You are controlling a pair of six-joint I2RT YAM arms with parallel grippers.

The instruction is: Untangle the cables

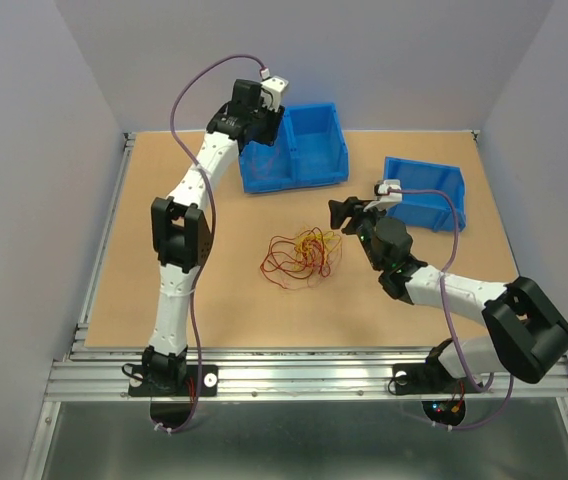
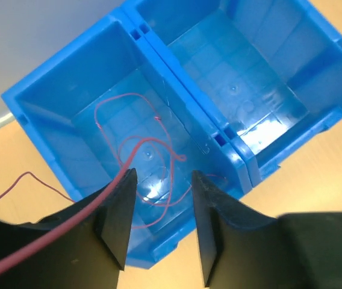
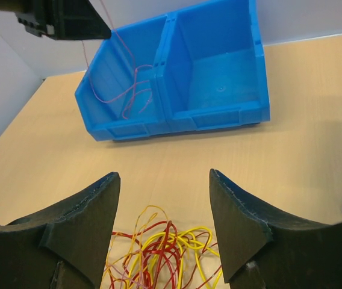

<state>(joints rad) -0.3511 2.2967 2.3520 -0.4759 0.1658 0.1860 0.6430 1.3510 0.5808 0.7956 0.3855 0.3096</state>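
White left arm (image 1: 177, 280) and right arm (image 1: 454, 290), black joints, black wedge-shaped gripper fingers (image 3: 80, 229), mauve-grey wiring (image 1: 199, 75) looping alongside.

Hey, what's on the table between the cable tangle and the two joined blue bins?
Only bare tabletop lies between the cable tangle and the joined blue bins, clearest in the right wrist view.

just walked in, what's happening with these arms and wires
The left gripper, jaws apart, is above the left compartment of the blue plastic double bin, with a thin red wire trailing off one finger into it. The right gripper hovers open by the tangled pile of thin red, orange and yellow wires on the tabletop.
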